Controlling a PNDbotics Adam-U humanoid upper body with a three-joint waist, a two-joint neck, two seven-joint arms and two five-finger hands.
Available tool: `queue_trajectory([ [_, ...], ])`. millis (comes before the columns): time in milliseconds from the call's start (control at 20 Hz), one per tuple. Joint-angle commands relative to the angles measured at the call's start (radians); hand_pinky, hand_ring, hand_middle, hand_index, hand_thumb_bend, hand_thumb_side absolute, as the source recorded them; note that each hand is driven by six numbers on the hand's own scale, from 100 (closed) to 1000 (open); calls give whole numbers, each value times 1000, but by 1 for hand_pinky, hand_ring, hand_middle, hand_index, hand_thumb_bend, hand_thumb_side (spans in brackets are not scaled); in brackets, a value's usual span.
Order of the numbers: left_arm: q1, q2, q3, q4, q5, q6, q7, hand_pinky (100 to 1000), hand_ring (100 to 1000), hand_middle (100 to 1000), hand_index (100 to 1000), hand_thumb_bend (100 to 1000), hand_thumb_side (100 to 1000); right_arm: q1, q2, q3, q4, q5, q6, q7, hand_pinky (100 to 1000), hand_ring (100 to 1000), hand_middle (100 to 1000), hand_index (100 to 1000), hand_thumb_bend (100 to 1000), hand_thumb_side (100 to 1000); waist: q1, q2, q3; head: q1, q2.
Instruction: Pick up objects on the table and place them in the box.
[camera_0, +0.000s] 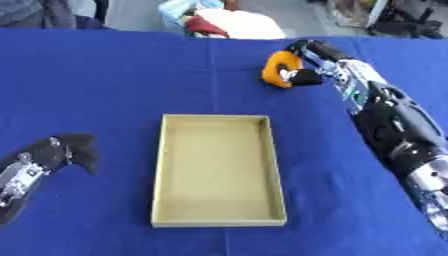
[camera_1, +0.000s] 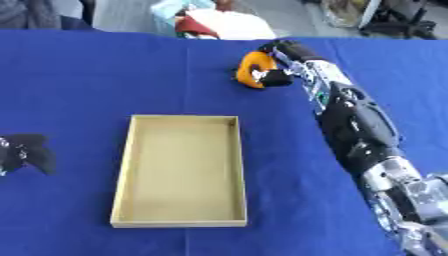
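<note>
Nearest, the left hand (camera_0: 66, 152) hung idle above the blue surface (camera_0: 114, 75), its fingers relaxed and holding nothing. Just to its right lay the box (camera_0: 219, 170), with nothing showing inside it, so no object had been delivered yet. Farther off, beyond the box, the right hand (camera_0: 302, 62) had its fingers curled around an orange object (camera_0: 278, 67), apparently just grasped. Carrying it back and releasing it in the box remained.

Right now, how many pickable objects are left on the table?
1: an orange object at the far side beyond the box, with the right hand closed around it. The box looks empty; none seem hidden.
</note>
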Motion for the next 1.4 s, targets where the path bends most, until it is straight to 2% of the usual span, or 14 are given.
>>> queue_trajectory([
  [50,-12,16,1,-20,3,-2,-2,742,594,626,849,116,1000,-21,-19,-6,-13,12,1,5,754,785,789,759,100,214,6,-18,-4,-2,-13],
  [150,-11,16,1,-20,3,-2,-1,742,594,625,849,116,1000,-22,-21,-6,-21,8,-2,1,749,776,779,665,100,209,8,-19,-7,-1,-13],
  [350,-9,15,2,-20,3,-2,-1,742,593,625,849,116,1000,-25,-25,-4,-49,-8,-21,-27,736,746,727,401,100,192,11,-20,-11,-1,-11],
  [550,-8,15,3,-19,4,-2,-1,742,593,625,848,117,1000,-30,-29,10,-105,-47,-66,-72,715,677,626,263,100,169,11,-23,-17,-2,-9],
  [700,-7,16,5,-19,5,-2,0,742,593,625,849,117,1000,-33,-34,33,-158,-75,-109,-88,706,635,585,221,100,155,10,-27,-19,-1,-8],
  [750,-7,16,6,-18,6,-1,0,742,593,625,849,118,1000,-34,-35,42,-174,-81,-121,-88,705,616,566,204,100,231,9,-28,-20,-2,-8],
  [800,-6,16,7,-18,6,-1,1,742,593,625,849,117,1000,-34,-36,50,-190,-86,-133,-86,704,609,557,199,100,147,9,-29,-20,-2,-7],
  [1100,-3,18,26,-19,10,1,16,742,593,626,849,116,1000,-33,-46,110,-291,-124,-203,-47,707,596,541,192,100,144,7,-35,-22,-4,-5],
  [1400,1,28,55,-25,16,3,53,743,594,626,848,113,1000,-14,-61,227,-431,-205,-289,31,716,605,552,197,100,174,7,-39,-29,-1,-2],
])
